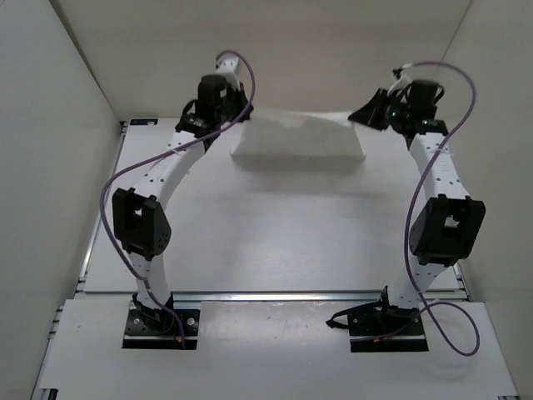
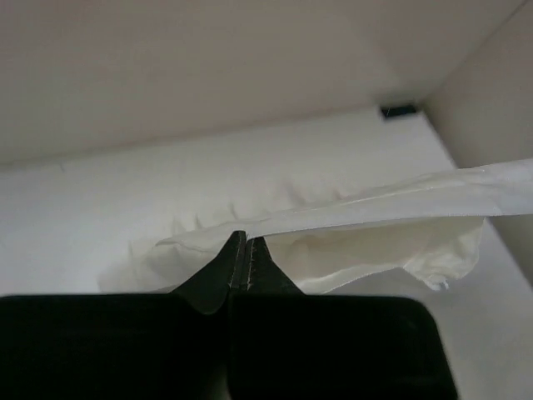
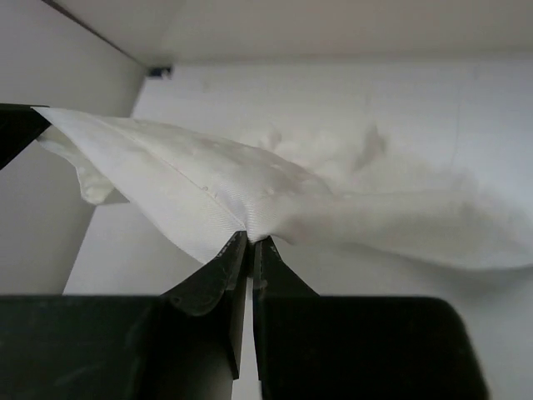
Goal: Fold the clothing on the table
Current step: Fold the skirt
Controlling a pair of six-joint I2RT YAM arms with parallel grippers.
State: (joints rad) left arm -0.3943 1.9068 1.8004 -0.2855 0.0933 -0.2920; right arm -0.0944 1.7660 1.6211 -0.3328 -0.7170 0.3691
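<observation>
While my left claw [image 2: 247, 241] and right claw [image 3: 251, 241] are each clamped tight on an edge of the clothing [image 1: 298, 143], it spans between both, held ends raised, middle stretched above the far part of the table [image 1: 275, 242].

One piece of clothing [image 1: 298, 143] is held up over one counter [image 1: 275, 237]. There are two arms, a left arm [image 1: 177, 158] and a right arm [image 1: 439, 167], each with one pair of jaws. Two purple cables [image 1: 106, 196] and two black base plates [image 1: 137, 335] are also visible.
</observation>
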